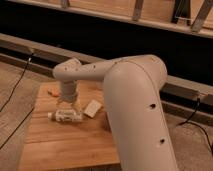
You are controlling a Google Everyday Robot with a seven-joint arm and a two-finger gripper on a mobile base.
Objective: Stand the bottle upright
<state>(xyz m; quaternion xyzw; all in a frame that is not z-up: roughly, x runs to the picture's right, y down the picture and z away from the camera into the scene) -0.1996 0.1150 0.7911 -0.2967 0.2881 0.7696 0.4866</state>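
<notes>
We see the bottle (pixel 68 116) lying on its side, a small clear plastic cylinder with a pale label and its white cap pointing toward 9 o'clock. It rests on the left half of the table (pixel 60 147), a top of warm wooden planks with visible grain running left to right.

The gripper (pixel 67 106) hangs directly over the bottle's middle, at its 12 o'clock, very close to it or touching; we cannot tell which, but the gripper is spread. Above it the arm (pixel 135 95) is smooth, matte off-white, built of thick rounded tubes with small dark holes, and it fills the right of the view.

Just beside the bottle at 2 o'clock lies a small pale block (pixel 93 108), flat and rectangular, turned at an angle. Farther off at 11 o'clock sits a small orange scrap (pixel 52 92).

Around the table the floor (pixel 15 85) is rough and grey, with a thin black cable (pixel 19 82) trailing across it. Behind runs a grey ledge (pixel 30 47) under a dark wall.
</notes>
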